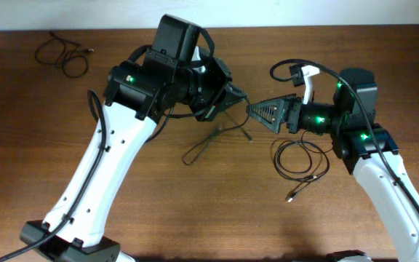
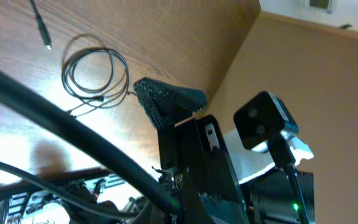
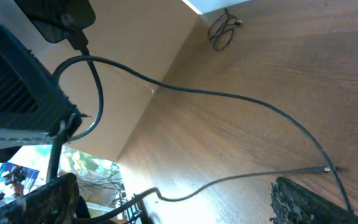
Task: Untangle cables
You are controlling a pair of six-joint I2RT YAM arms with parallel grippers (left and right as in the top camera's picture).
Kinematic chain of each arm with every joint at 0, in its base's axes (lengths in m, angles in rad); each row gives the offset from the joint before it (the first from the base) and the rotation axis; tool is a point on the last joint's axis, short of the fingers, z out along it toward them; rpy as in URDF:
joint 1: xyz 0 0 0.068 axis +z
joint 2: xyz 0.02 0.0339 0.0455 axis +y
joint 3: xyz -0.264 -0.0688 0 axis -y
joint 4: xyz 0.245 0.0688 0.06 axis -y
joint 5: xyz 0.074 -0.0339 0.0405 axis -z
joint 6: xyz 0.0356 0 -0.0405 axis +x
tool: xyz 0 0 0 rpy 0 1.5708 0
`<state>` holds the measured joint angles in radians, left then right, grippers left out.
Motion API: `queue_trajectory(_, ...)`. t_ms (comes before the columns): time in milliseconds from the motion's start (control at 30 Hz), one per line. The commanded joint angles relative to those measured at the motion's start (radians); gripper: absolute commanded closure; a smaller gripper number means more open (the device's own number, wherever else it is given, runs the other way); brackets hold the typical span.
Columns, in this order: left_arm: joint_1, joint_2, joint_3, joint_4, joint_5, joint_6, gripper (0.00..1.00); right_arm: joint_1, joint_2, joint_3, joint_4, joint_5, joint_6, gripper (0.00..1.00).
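Note:
One thin black cable (image 1: 202, 145) hangs in a tent shape under my left gripper (image 1: 231, 103), which looks shut on it above the table's middle. Its plug end (image 1: 246, 136) hangs above the wood. In the right wrist view the same cable (image 3: 260, 106) runs above the table between my right fingers. My right gripper (image 1: 254, 111) is open, pointing left and close to the left gripper; it holds nothing (image 3: 173, 205). A second cable lies coiled (image 1: 300, 156) under the right arm and also shows in the left wrist view (image 2: 95, 71). A third small bundle (image 1: 64, 54) lies at the far left.
The brown wooden table (image 1: 158, 204) reaches a pale wall at the back. The two arms crowd the middle. The arms' own thick black wires loop near each wrist (image 1: 286, 69). The far bundle also shows in the right wrist view (image 3: 222, 28).

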<state>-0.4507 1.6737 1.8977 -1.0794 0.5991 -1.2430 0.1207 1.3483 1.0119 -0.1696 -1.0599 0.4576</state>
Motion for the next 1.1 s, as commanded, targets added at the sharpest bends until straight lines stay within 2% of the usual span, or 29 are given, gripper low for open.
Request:
queue_trajectory(0, 0.008, 0.000, 0.009, 0.004, -0.119, -0.023, 1.00, 0.010, -0.007, 0.010, 0.019, -0.068, -0.004, 0.01)
queue_trajectory(333, 0.031, 0.000, 0.009, 0.008, -0.174, -0.055, 1.00, 0.011, -0.007, 0.010, 0.112, -0.201, -0.007, 0.01)
queue_trajectory(467, 0.032, 0.000, 0.009, 0.008, -0.064, -0.055, 1.00, 0.011, -0.007, 0.010, 0.114, -0.185, -0.008, 0.00)
queue_trajectory(600, 0.031, 0.000, 0.009, 0.008, 0.056, -0.055, 1.00, 0.032, -0.007, 0.010, 0.126, -0.166, -0.008, 0.09)
queue_trajectory(733, 0.021, 0.000, 0.009, 0.008, 0.063, -0.055, 1.00, 0.083, -0.007, 0.010, 0.126, -0.096, -0.007, 0.10)
queue_trajectory(767, 0.021, 0.000, 0.009, 0.008, 0.055, -0.055, 1.00, 0.087, -0.007, 0.010, 0.126, -0.085, -0.007, 0.13)
queue_trajectory(867, 0.021, 0.000, 0.009, 0.009, 0.055, -0.055, 1.00, 0.087, -0.007, 0.010, 0.126, -0.079, -0.007, 0.42)
queue_trajectory(900, 0.022, 0.000, 0.009, 0.009, 0.056, -0.055, 1.00, 0.088, -0.007, 0.010, 0.126, -0.079, -0.007, 0.47)
queue_trajectory(933, 0.023, 0.000, 0.009, 0.008, 0.056, -0.055, 1.00, 0.088, -0.007, 0.010, 0.125, -0.079, -0.007, 0.57)
queue_trajectory(1067, 0.028, 0.000, 0.009, 0.009, 0.056, -0.055, 1.00, 0.088, -0.007, 0.010, 0.124, -0.079, -0.007, 0.75)
